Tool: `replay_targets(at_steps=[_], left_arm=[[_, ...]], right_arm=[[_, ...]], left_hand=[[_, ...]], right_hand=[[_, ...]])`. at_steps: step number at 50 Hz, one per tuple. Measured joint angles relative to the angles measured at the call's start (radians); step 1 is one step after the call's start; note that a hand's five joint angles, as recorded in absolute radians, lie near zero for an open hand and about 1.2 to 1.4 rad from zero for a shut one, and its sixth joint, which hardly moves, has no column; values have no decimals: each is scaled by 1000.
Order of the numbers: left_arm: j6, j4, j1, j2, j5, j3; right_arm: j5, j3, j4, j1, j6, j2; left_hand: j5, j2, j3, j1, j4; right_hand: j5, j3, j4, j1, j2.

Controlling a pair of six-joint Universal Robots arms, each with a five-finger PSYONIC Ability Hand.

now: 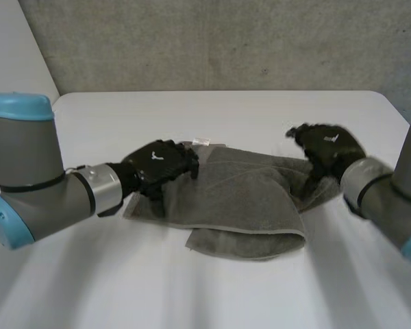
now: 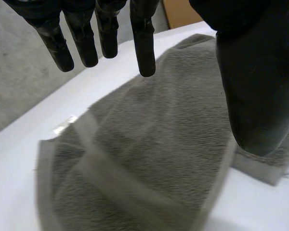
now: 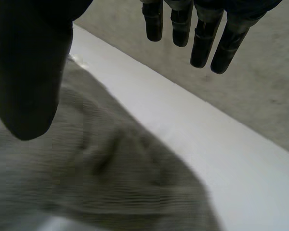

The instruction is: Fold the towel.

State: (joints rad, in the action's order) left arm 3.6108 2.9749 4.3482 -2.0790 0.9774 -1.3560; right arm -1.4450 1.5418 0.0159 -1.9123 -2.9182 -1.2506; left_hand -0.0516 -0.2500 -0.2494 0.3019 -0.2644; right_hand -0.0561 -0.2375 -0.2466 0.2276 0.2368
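A grey towel (image 1: 250, 199) lies folded and rumpled in the middle of the white table (image 1: 205, 113). My left hand (image 1: 161, 166) hovers over the towel's left end, fingers straight and apart from the thumb, holding nothing. In the left wrist view the towel (image 2: 149, 154) spreads below the fingers (image 2: 145, 43) and thumb (image 2: 257, 91). My right hand (image 1: 327, 149) is above the towel's right end, open and empty. The right wrist view has the towel (image 3: 86, 173) under the palm, with straight fingers (image 3: 202, 43) pointing past its edge.
A small white label (image 1: 201, 141) pokes out at the towel's far left corner. A grey wall (image 1: 212, 41) stands behind the table. Bare tabletop lies in front of the towel and at the far side.
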Motion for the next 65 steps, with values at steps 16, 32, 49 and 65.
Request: replay_targets(at_steps=[16, 32, 49, 65], left_arm=[[-121, 29, -129, -24, 87, -72], [-250, 261, -250, -154, 251, -21], [-337, 294, -270, -298, 356, 123], [-424, 366, -230, -159, 427, 188]], right_arm=[[7, 401, -149, -17, -145, -82], [12, 459, -332, -15, -229, -86], [129, 516, -314, 70, -328, -256], [242, 291, -234, 106, -323, -188]], left_hand=[[-2, 0, 0, 0, 0], [-2, 0, 0, 0, 0], [-440, -428, -415, 371, -401], [-959, -964, -958, 860, -948]], right_hand=[[-164, -145, -134, 160, 149], [-1101, -1073, -1076, 1106, 1036], [-1111, -1091, -1087, 1113, 1045], [-1112, -1093, -1087, 1117, 1045]])
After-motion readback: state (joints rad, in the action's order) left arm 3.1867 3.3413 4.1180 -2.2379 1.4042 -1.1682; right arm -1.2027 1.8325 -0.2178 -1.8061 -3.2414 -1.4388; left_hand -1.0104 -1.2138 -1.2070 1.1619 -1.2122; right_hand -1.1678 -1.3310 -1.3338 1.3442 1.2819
